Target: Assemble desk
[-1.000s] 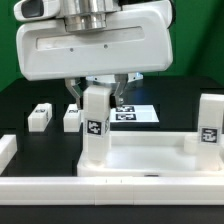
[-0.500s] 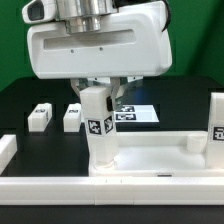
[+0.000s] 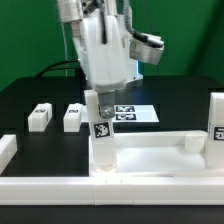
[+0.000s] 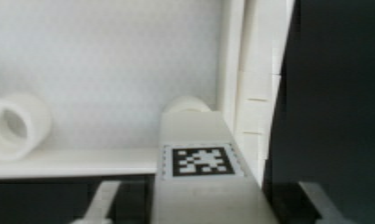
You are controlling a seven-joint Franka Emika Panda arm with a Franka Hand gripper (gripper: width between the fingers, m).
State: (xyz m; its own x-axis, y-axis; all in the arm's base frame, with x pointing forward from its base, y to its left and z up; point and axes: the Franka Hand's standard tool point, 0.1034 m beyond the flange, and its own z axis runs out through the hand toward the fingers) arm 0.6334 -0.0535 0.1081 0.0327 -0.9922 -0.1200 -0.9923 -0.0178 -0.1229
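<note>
Gripper (image 3: 100, 100): clamped on upper end of held leg, one finger per side. In wrist view the dark fingers (image 4: 106, 200) flank the block.
Held leg (image 3: 102, 138): white square block, near upright w/ slight tilt, tag facing the ext. view camera. Lower end is down at desk top's corner on the exterior view's left, inside the rim; can't tell if seated.
Desk top (image 3: 150, 155): big white tray w/ raised rim, flat along table's front edge, just behind the rail.
Standing leg (image 3: 213, 120): upright at desk top's corner on the exterior view's right, tag showing.
Outer loose leg (image 3: 40, 117): small white block on table, behind desk top, toward the exterior view's left.
Inner loose leg (image 3: 73, 117): near the outer one, not touching it.
Marker board (image 3: 137, 114): flat at mid-table, behind held leg, partly hidden by it.
Round stub (image 4: 10, 125): white, on desk top's floor, apart from held leg (wrist view).
Rail (image 3: 110, 187): low, white, along table's front edge.
Table (image 3: 30, 92): black.
</note>
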